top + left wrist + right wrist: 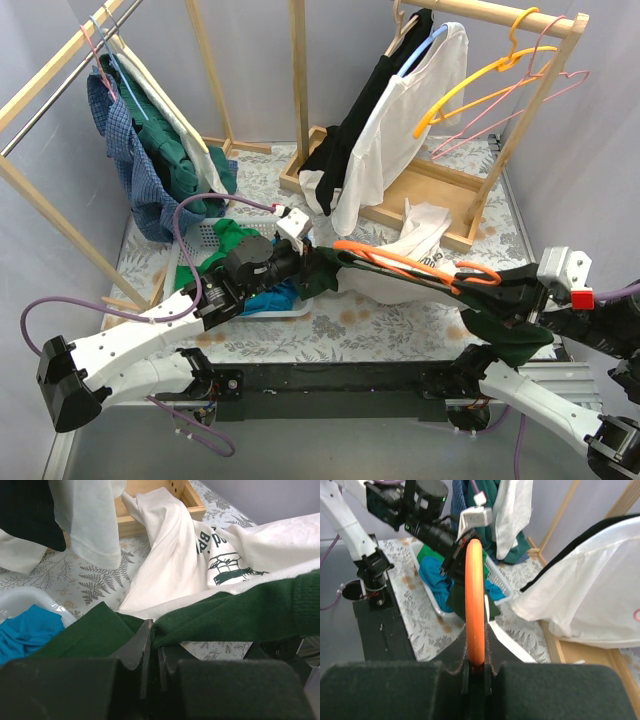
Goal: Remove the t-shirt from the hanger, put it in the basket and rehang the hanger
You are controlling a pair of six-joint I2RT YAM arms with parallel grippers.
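Note:
A white printed t-shirt with dark green sleeves hangs on an orange hanger [400, 262] that is held level above the table's front. My left gripper [306, 263] is shut on the shirt's left end, and in the left wrist view the green cloth [240, 611] is pinched between the jaws of that gripper [154, 630]. My right gripper [492, 287] is shut on the hanger's right end near its hook. The right wrist view shows the orange bar [475, 595] clamped in the right gripper [479, 656] and running toward the left arm. A green sleeve sags below the right gripper.
A white basket [290, 313] with blue and green clothes sits under the left gripper. The held shirt's white printed body hangs down from the hanger. A wooden rack [545, 75] behind carries black and white shirts and spare hangers [470, 85]. Another rack [40, 200] at left holds plaid and green garments.

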